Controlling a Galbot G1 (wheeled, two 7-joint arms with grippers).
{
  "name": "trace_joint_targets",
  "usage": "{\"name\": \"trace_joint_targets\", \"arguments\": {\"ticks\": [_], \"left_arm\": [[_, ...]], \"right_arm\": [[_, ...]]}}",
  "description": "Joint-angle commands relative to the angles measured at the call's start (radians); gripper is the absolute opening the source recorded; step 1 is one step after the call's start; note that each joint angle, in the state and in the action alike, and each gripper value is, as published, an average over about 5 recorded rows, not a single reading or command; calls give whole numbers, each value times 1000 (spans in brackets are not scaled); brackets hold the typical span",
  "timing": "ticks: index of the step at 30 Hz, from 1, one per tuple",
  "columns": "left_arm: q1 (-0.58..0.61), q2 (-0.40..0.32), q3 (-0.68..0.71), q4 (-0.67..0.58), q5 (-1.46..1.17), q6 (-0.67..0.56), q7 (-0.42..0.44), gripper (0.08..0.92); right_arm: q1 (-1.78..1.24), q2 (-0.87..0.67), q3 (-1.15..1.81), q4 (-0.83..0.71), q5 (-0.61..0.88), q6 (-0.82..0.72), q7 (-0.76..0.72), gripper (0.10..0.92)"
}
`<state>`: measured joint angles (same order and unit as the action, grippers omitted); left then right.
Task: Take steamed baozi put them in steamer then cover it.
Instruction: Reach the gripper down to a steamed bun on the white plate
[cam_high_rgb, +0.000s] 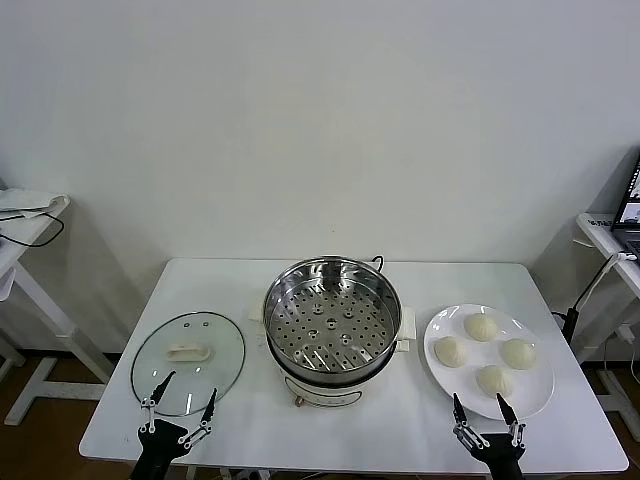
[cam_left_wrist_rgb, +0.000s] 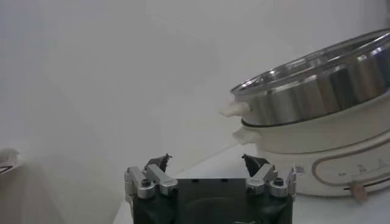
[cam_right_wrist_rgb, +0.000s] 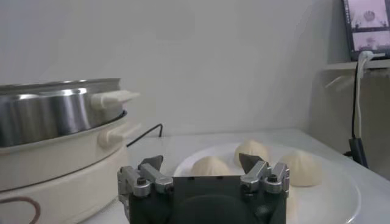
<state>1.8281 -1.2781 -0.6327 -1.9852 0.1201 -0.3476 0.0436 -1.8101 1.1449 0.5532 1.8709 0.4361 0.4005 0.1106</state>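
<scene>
The steamer (cam_high_rgb: 330, 320), a shiny steel pot on a cream base, stands uncovered at the table's middle with its perforated tray bare. Several steamed baozi (cam_high_rgb: 481, 326) lie on a white plate (cam_high_rgb: 540, 385) to its right. The cover (cam_high_rgb: 188, 362), a clear glass lid with a cream handle, lies flat to the left. My left gripper (cam_high_rgb: 193, 383) hovers open at the lid's near edge, holding nothing. My right gripper (cam_high_rgb: 477, 398) is open and empty at the plate's near edge. In the wrist views, the left gripper (cam_left_wrist_rgb: 206, 158) faces the wall left of the steamer and the right gripper (cam_right_wrist_rgb: 201, 159) faces the baozi (cam_right_wrist_rgb: 210, 165).
The white table (cam_high_rgb: 250, 420) ends just behind both grippers. A black cable (cam_high_rgb: 378, 262) leaves the steamer's back. A side table (cam_high_rgb: 30, 215) stands far left, and another with a laptop (cam_high_rgb: 630, 215) far right.
</scene>
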Motion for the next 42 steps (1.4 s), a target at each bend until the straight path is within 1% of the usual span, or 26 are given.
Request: {"name": "trace_joint_targets", "arguments": {"ticks": [1, 4, 7, 10, 12, 16, 19, 24, 27, 30, 33, 37, 40, 42], "left_arm": [[9, -5, 1, -8, 7, -7, -3, 823], [13, -8, 4, -18, 8, -6, -4, 823], [16, -13, 12, -29, 11, -4, -6, 823], [15, -16, 20, -34, 16, -2, -9, 823], [14, -17, 23, -35, 18, -1, -10, 823], [17, -17, 26, -41, 17, -1, -12, 823], [20, -17, 30, -48, 18, -3, -12, 823], [23, -17, 34, -54, 18, -6, -13, 823], [27, -14, 34, -56, 18, -9, -14, 823], [30, -13, 34, -59, 18, -11, -14, 823], [30, -16, 34, -60, 19, -11, -14, 823], [32, -23, 33, -60, 22, -11, -15, 823], [34, -27, 28, -59, 22, -10, -16, 823], [35, -30, 24, -59, 22, -10, -17, 823]], "right_arm": [[24, 3, -2, -2, -20, -6, 41, 823], [65, -5, 8, 11, -13, -34, 65, 823], [152, -39, 18, 29, 21, -96, 97, 823], [287, -89, 19, 24, 84, -205, 143, 823], [403, -128, 11, -11, 128, -272, 172, 823], [646, -212, -39, -131, 231, -351, 207, 823], [820, -268, -116, -255, 291, -383, 206, 823], [1052, -353, -276, -479, 334, -426, 113, 823], [1153, -412, -357, -592, 341, -479, -31, 823], [1226, -481, -454, -673, 320, -555, -256, 823], [1289, -535, -557, -725, 255, -592, -499, 823], [1401, -574, -689, -793, 79, -568, -881, 823], [1525, -575, -791, -864, -95, -500, -1178, 823], [1604, -562, -859, -906, -219, -449, -1327, 823]]}}
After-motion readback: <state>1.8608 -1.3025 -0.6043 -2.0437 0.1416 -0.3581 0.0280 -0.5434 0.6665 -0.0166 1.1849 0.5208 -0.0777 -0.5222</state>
